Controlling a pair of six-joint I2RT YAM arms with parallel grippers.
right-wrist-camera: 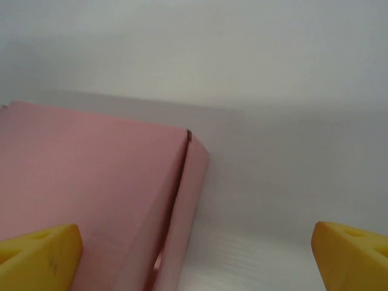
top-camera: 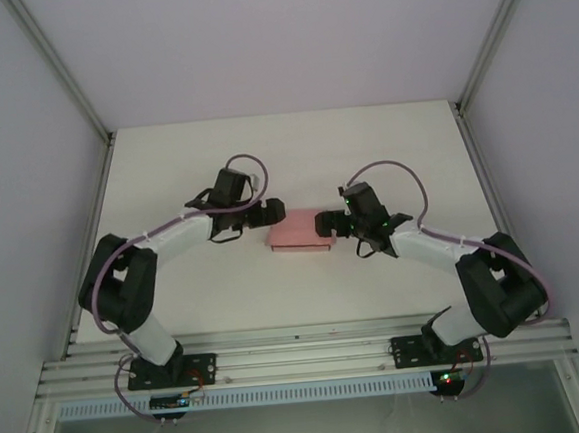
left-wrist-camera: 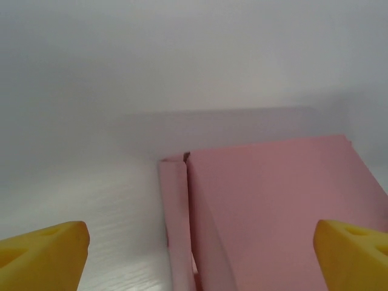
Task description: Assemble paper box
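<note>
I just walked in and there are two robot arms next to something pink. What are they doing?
The two arms are working on a pale pink paper box that lies in the middle of the white table. The left gripper is at the box's left end and the right gripper is at its right end. Both grippers are open, so neither is holding the box. In the wrist views, a narrow flap runs along the box's front edge.

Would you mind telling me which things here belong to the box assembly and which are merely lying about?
Belong to the job: paper box; left gripper; right gripper.
Merely there: table; metal rail at the near edge.
</note>
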